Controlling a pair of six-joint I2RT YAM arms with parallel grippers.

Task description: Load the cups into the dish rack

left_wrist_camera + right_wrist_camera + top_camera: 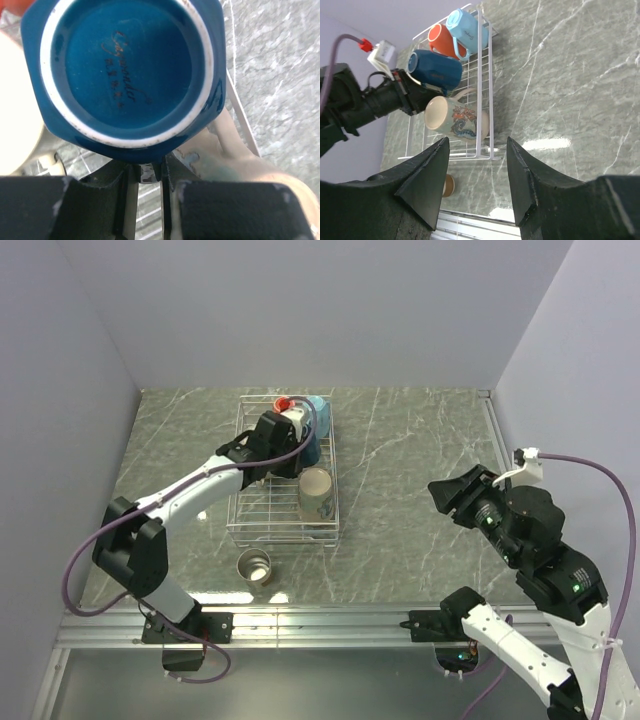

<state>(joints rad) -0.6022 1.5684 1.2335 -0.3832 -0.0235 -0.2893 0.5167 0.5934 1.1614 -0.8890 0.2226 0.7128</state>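
Note:
My left gripper (pixel 295 447) is over the dish rack (pixel 236 508), shut on the dark blue mug (pixel 311 450). In the left wrist view the mug's base (pixel 130 65) fills the frame above the nearly closed fingers of that gripper (pixel 150 170). An orange mug (pixel 284 403) and a light blue mug (pixel 316 405) lie at the rack's far end. A beige mug (pixel 317 493) with a dragon print lies in the near right part. A steel mug (pixel 254 566) stands on the table in front of the rack. My right gripper (pixel 448 498) is open and empty, far to the right. The white mug is partly in view.
The rack's right wall (pixel 490 100) stands next to the beige mug (pixel 455 120). Grey walls close in the marble table on three sides. A metal rail (pixel 330 625) runs along the near edge.

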